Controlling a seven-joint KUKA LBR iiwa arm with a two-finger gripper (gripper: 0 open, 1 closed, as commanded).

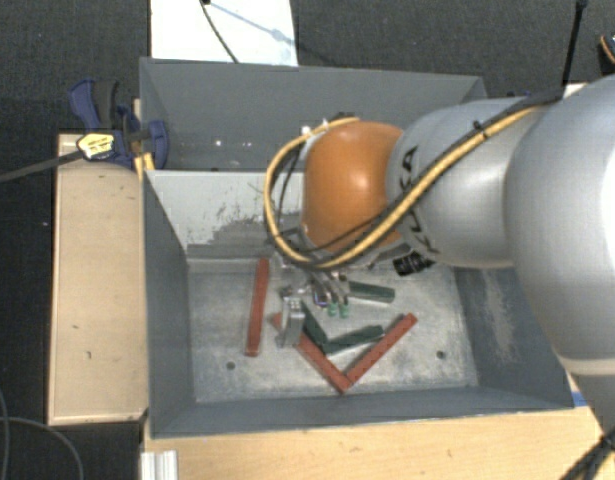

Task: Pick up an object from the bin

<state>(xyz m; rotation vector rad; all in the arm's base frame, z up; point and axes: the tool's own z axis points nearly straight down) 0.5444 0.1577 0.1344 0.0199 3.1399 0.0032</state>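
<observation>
Camera view puts the 2-finger metal gripper [299, 318] low at the middle of the grey metal bin [172, 298]; whether it is spread or closed cannot be told. A dark green flat bar [345, 337] lies just right of it, with 2 reddish-brown sticks in a V [362, 360] in front and another reddish-brown stick [255, 308] to its left.

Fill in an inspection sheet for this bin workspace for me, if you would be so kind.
Surface: grey metal bin, floor scuffed.
Job's things: long reddish-brown stick lying left of the gripper; two reddish-brown sticks meeting in a V at the front; two dark green sticks inside the V, another behind it.
Clutter: nothing seen.
Grippers: gripper low over the floor's middle, among the sticks.
Cables: yellow and black cables looped round the orange wrist cover.
Surroundings: dark ground around the bin.
</observation>
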